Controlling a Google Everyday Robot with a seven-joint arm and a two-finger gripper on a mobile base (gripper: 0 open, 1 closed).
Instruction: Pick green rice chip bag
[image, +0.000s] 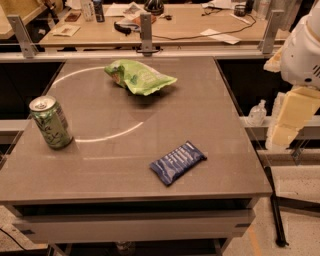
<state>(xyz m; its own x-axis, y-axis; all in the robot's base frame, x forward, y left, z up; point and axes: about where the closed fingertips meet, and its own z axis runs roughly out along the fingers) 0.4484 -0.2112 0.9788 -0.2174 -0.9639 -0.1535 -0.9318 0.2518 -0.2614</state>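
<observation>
Green rice chip bag near the far edge of the table, gripper held off the right edge.

The green rice chip bag lies crumpled and puffy on the grey table, close to the far edge and a little left of its middle. A green drink can stands upright near the left edge, well apart from the bag. A flat dark-blue packet lies toward the near edge, right of the middle, also well apart. The gripper hangs beyond the right edge, outside the tabletop, under the white arm; its jaws are open. Only bare tabletop lies between it and the bag. A cluttered bench runs behind the far edge.
</observation>
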